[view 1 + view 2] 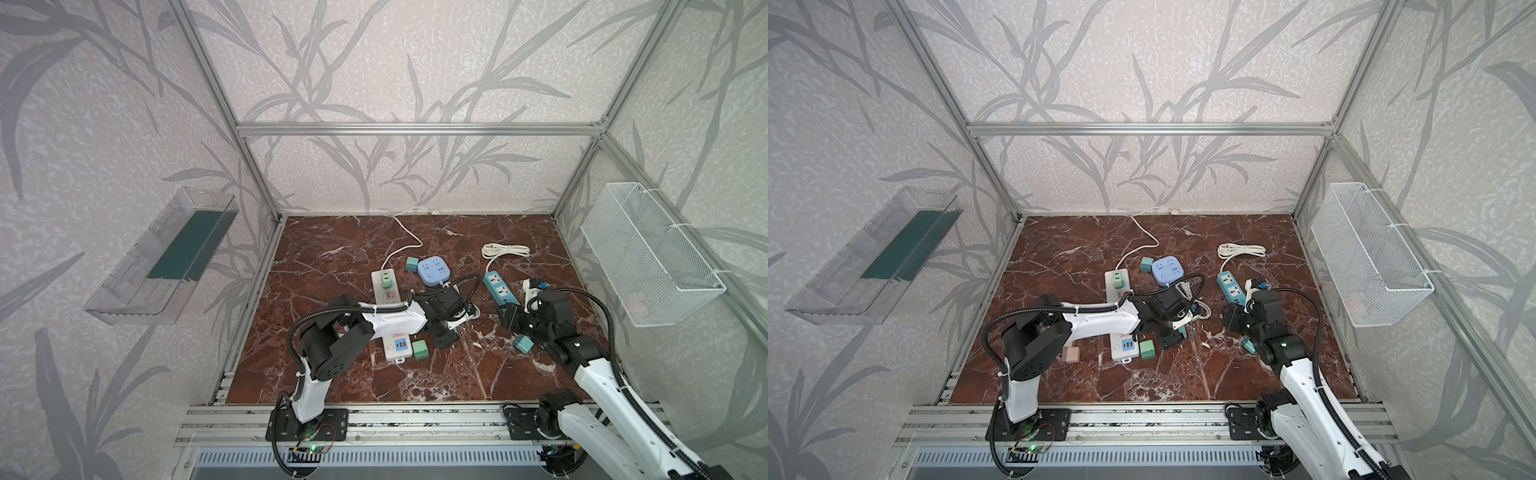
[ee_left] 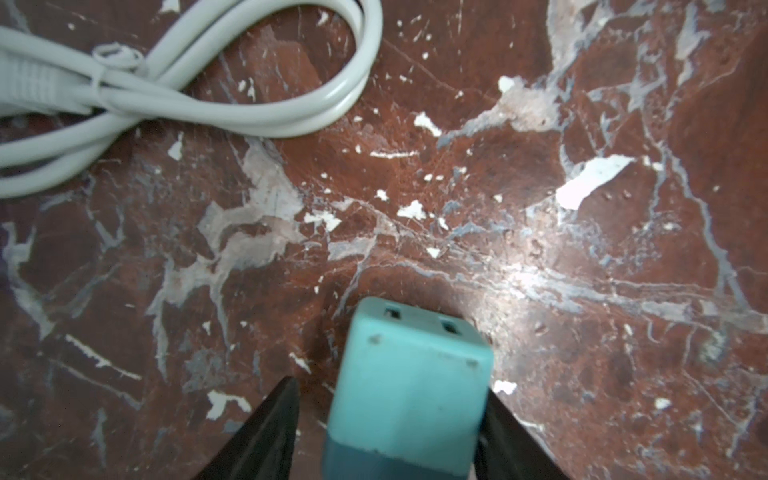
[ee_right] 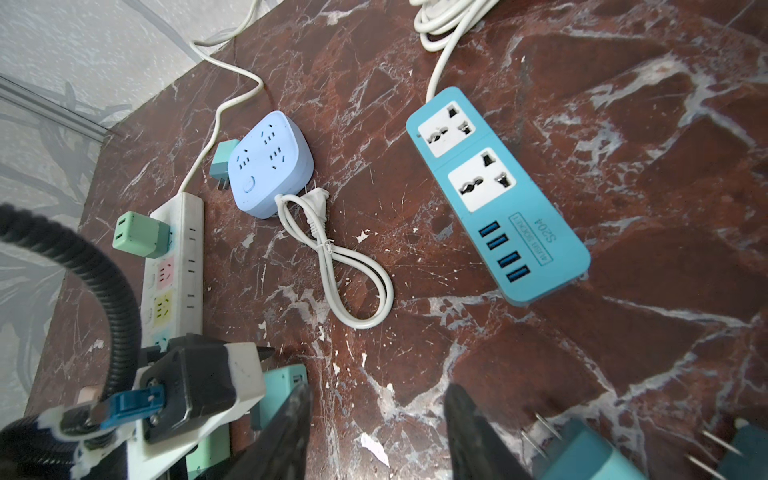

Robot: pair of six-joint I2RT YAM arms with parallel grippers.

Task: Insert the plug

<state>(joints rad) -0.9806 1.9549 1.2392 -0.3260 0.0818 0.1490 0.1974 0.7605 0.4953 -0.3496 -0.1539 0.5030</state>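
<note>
The left gripper (image 2: 390, 386) is bracketing a teal plug (image 2: 411, 374) lying on the marble tabletop (image 2: 582, 249). One finger is sitting against its side and the other is standing slightly off, so the jaws are not yet pinching. Just beyond, a tied white cord (image 2: 249, 104) is lying looped.

The right gripper (image 3: 379, 388) is hovering partly spread with only marble between its fingers. A second teal plug (image 3: 582, 453), prongs showing, is lying just outside them. Ahead of it the turquoise power strip (image 3: 494, 195) is lying unobstructed. The left arm's forearm (image 3: 187, 390) is covering the middle of the long white power strip (image 3: 178, 257), which is carrying a green adapter (image 3: 139, 237). A blue socket cube (image 3: 270, 166) is sitting beside the cord.

The left wrist view is showing the teal plug's two slots; in a top view the teal plug (image 1: 1182, 332) is showing as a sliver under the gripper.
</note>
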